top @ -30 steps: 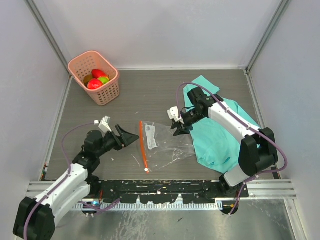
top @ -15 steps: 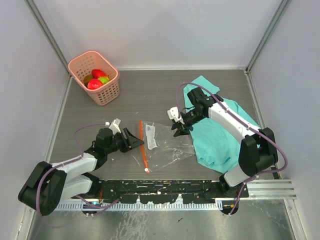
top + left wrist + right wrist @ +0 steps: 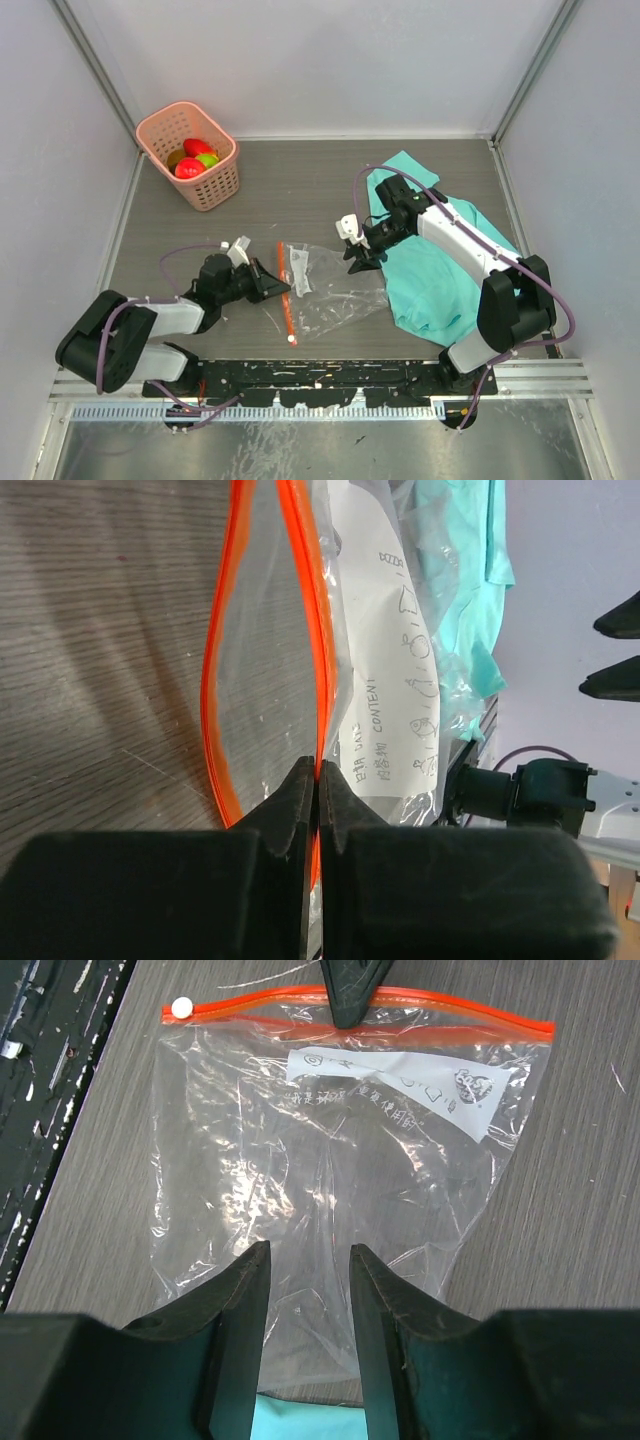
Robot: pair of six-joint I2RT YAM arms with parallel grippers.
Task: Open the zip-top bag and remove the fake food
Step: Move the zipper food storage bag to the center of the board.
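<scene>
At the tips of your left gripper [image 3: 317,775], the jaws are clenched flat together on one lip of the red-orange zip strip [image 3: 311,620] of the zip-top bag [image 3: 330,1210]. Just beside that pinch, the other lip bows away to one side. The mouth stands parted along the stretch the wrist view shows. The pinch sits partway along the strip. The white slider [image 3: 181,1006] is at the strip's end toward the arm bases, apart from the fingers. Just beyond the strip, the whitish label [image 3: 385,690] shows on the clear film. The bag lies on the table [image 3: 300,190], stretching away from the left gripper toward your right gripper [image 3: 310,1252].

Right gripper: released, jaws apart, with nothing in the gap between them. You cannot tell from either view whether the fingertips [image 3: 245,1300] press on the film or hover over it. Under and behind those fingers lies the teal cloth [image 3: 440,275], its edge meeting the bag's bottom edge.

Farthest from both grippers: the fake food [image 3: 193,160], red and green pieces, sits in the pink basket [image 3: 215,185]. The basket is at the far left corner of the table, well apart from the bag.
</scene>
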